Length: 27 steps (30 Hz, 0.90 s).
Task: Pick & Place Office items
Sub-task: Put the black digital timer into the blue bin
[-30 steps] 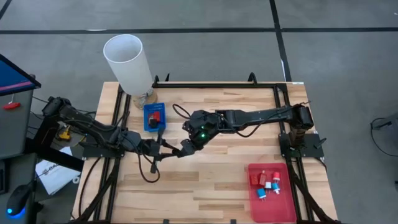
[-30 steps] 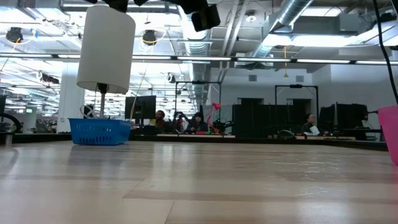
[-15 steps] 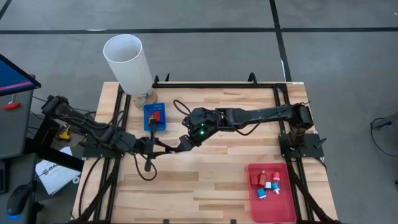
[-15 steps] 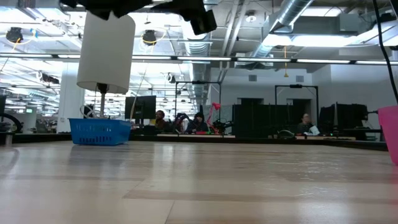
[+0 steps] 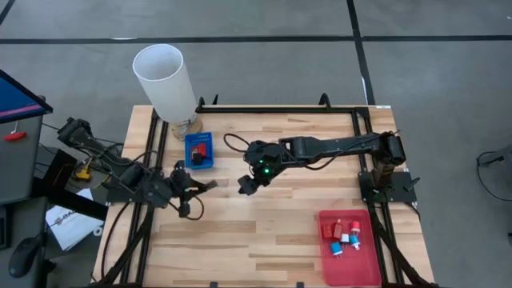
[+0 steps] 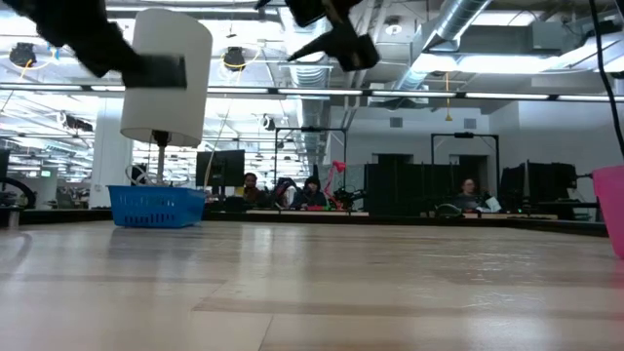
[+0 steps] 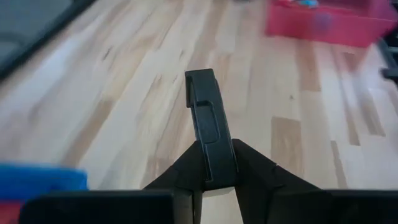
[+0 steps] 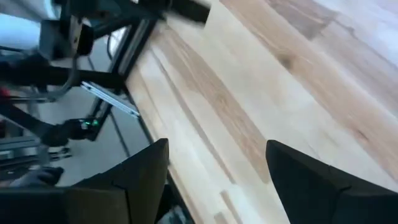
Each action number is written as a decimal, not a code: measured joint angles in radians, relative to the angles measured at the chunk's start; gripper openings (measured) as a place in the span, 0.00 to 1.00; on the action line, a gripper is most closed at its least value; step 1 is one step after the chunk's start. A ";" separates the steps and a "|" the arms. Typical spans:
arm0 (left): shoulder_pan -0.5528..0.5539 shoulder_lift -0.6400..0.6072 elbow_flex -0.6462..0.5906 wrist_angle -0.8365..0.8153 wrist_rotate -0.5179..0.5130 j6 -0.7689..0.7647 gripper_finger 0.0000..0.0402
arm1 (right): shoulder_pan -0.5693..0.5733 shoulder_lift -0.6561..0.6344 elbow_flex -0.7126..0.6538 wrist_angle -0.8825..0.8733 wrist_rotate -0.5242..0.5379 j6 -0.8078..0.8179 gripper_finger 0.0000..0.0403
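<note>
A small black oblong piece (image 7: 208, 124), one of the office items, sticks forward out of my left gripper (image 5: 200, 187), which is shut on it above the table's left part, near the blue bin (image 5: 199, 150). My right gripper (image 5: 245, 187) hangs open and empty above the table's middle, a little to the right of the left one; its two fingers stand well apart in the right wrist view (image 8: 217, 180). More small red, blue and white pieces lie in the red tray (image 5: 346, 248) at the near right. The blue bin holds a red piece and a dark one. My left gripper pinches the black piece's near end (image 7: 214, 171) between its two fingers. The fingers lie along the piece, which reaches straight forward beyond the fingertips toward the table's right. It hangs clear of the table, sloping slightly down.
A tall white cylinder (image 5: 164, 80) on a wooden foot stands at the far left corner, just behind the blue bin. Black frame rails run along the table's left, far and right edges. Bare wood lies between the bin and the red tray.
The two grippers, which met tip to tip above the table's middle left, have parted. My left gripper has drawn back toward the table's left edge with the black piece and has rolled about its own line. My right gripper has shifted slightly toward the right.
</note>
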 joint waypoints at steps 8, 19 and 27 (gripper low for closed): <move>0.004 0.002 0.000 -0.361 -0.087 -0.611 0.14 | 0.030 -0.051 0.000 -0.178 0.116 -0.004 0.65; 0.226 0.002 -0.003 -0.625 -0.177 -1.144 0.14 | 0.082 -0.169 0.000 -0.305 0.348 0.078 0.65; 0.570 0.002 -0.003 -0.390 0.002 -0.738 0.14 | 0.131 -0.222 0.000 -0.316 0.444 0.116 0.65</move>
